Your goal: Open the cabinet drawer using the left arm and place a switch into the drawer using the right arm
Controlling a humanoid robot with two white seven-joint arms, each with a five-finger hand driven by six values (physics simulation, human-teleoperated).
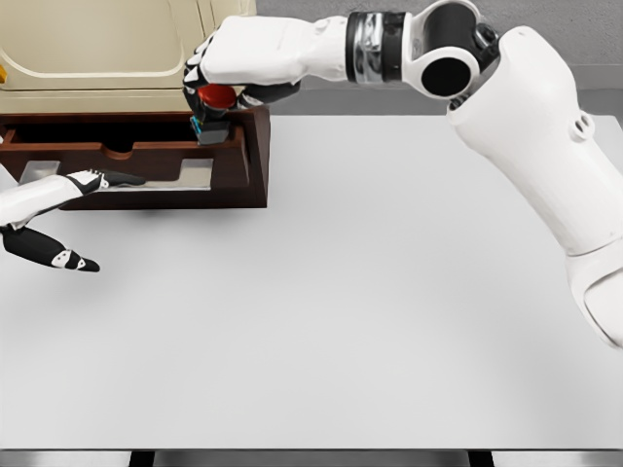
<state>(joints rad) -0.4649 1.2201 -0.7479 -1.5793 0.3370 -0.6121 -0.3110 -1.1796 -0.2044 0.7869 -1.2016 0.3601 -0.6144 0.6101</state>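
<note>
White and black, my right hand (pixel 226 86) reaches across to the far left of the table, its fingers curled around the switch (pixel 214 110), a small box with a round red button on top and a grey body showing a bit of teal at its edge. I hold it just above the right end of the open drawer (pixel 255 156), a dark brown wooden tray pulled out toward me, and I cannot tell whether the switch touches the drawer's wall or only hangs over it. Behind the drawer stands the cream-coloured cabinet (pixel 107 49). My right arm runs back from the hand to the far right and down the right edge of the view. My left hand (pixel 60 216) comes in low at the left, fingers spread and relaxed, grasping nothing, one dark fingertip lying just beside the drawer's front edge. Beneath everything spreads the pale grey table (pixel 370 292).
</note>
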